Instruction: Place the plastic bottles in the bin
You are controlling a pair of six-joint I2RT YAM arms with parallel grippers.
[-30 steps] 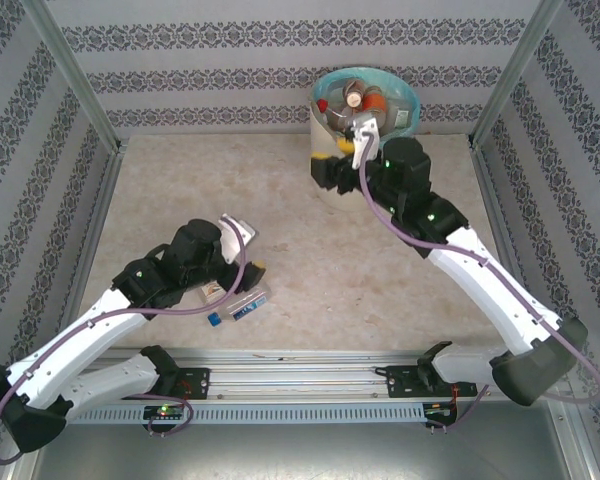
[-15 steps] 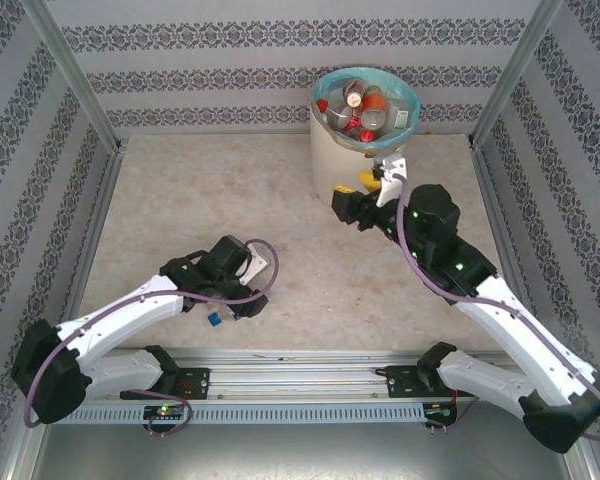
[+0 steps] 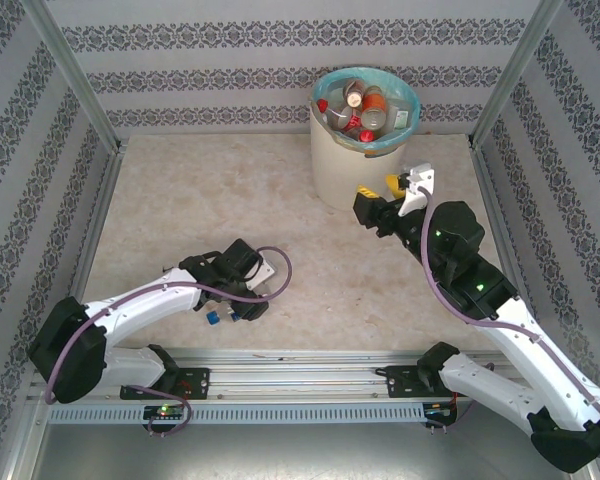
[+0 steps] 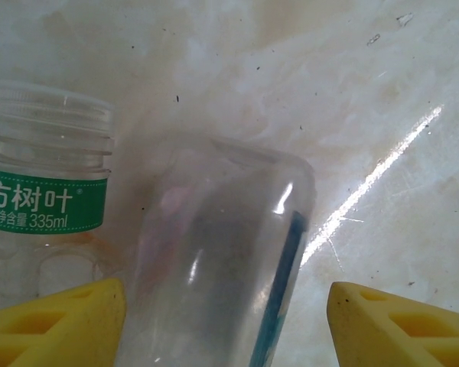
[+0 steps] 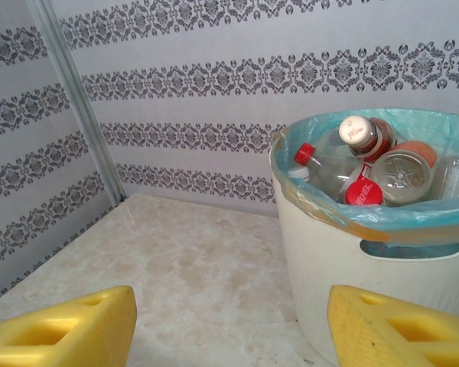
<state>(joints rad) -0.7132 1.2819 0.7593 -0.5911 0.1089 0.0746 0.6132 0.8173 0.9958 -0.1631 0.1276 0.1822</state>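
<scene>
Two plastic bottles lie near the table's front left. One is clear with a thin blue label strip [image 4: 214, 260]; its blue cap [image 3: 212, 318] shows in the top view. My left gripper [image 4: 226, 325] [image 3: 242, 300] is open and straddles this bottle, a yellow finger [image 4: 61, 321] on either side, apart from it. Touching it on the left lies a clear bottle with a green label [image 4: 46, 191]. The cream bin [image 3: 330, 160] [image 5: 344, 252] with its blue-green liner holds several bottles [image 5: 367, 164]. My right gripper [image 3: 378, 188] [image 5: 229, 329] hangs open and empty in front of the bin.
Patterned walls and metal posts [image 3: 75, 85] enclose the marble table [image 3: 200, 200]. The bin stands at the back, right of centre. The right arm [image 3: 480, 290] crosses the right side; the left arm [image 3: 130, 305] lies low along the front left.
The right gripper has pulled back from the bin's rim toward the right, empty. The left gripper has moved nearer the front edge and lower, over the two bottles.
</scene>
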